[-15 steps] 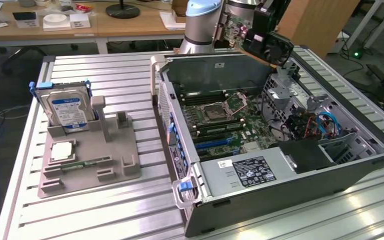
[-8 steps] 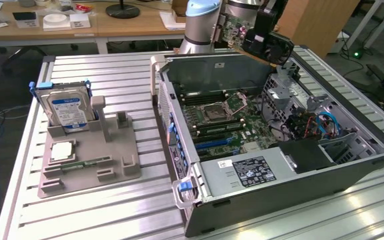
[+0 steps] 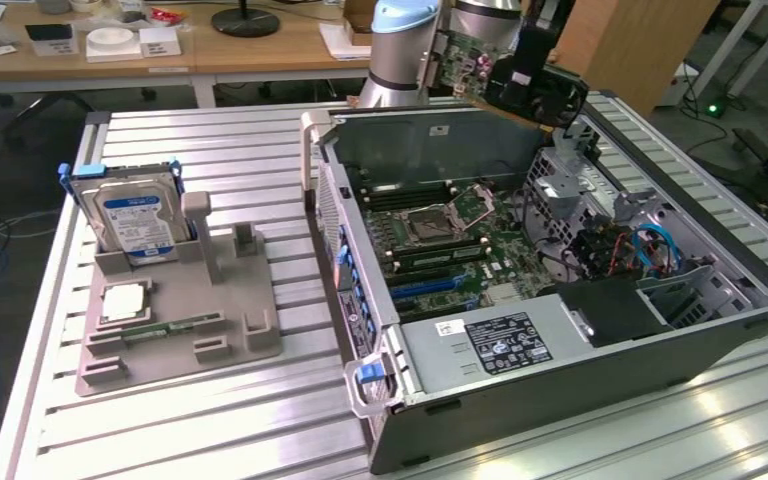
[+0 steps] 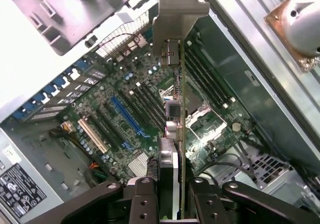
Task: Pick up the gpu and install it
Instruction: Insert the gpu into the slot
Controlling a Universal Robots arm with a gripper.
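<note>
A single robot arm (image 3: 404,45) holds one gpu (image 4: 172,119) in the air above an open computer case (image 3: 704,300) that lies on its side on a slatted metal desk (image 3: 224,150). The jaws are clenched on the card, one on each flat face, and grip it at the end opposite its silver bracket (image 4: 177,19). From the wrist view the card is seen edge-on. It runs straight out from between the jaws, with the bracket at its far tip and the motherboard (image 4: 115,99) well below it. It is clear of every slot.

In the exterior view the front of the gpu (image 3: 462,55) shows just beside the arm, over the far end of the case.

On the board below, one long blue slot (image 4: 127,116) and one white slot (image 4: 92,134) lie side by side among black ones. One power supply (image 3: 504,345) with a black label fills the near corner of the case.

On the exterior view's left, well apart from the case, one grey holder (image 3: 184,340) rests on the desk. It carries three parts:
- one hard drive (image 3: 131,215) with a blue-and-white label, standing upright
- one square processor chip (image 3: 128,300), lying flat
- one narrow memory stick (image 3: 177,328), set on its edge
</note>
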